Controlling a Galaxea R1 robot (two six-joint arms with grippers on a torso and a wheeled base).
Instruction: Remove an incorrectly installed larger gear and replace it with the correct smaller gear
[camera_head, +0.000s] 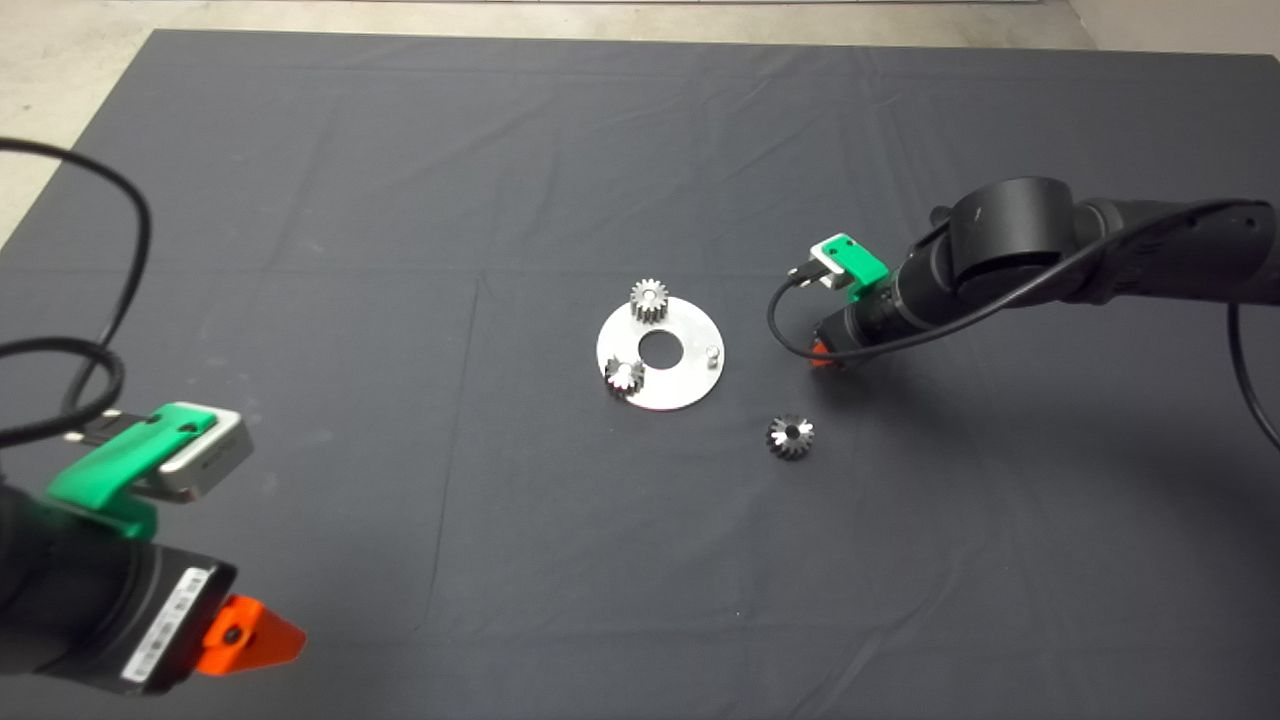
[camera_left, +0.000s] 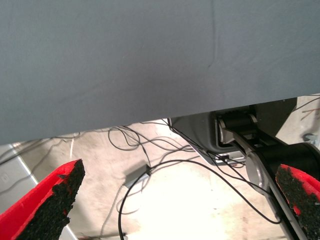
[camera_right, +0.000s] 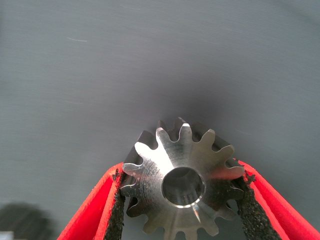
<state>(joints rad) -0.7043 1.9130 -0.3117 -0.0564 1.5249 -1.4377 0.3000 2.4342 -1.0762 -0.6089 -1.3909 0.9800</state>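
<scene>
The right end effector (camera_right: 182, 200) clamps the larger gear (camera_right: 182, 175) by its teeth just above the table (camera_head: 400, 200), the smaller gear (camera_head: 790, 436) lying near below it, and such toothed contact may slip; the left end effector (camera_left: 175, 200) waits released.
</scene>
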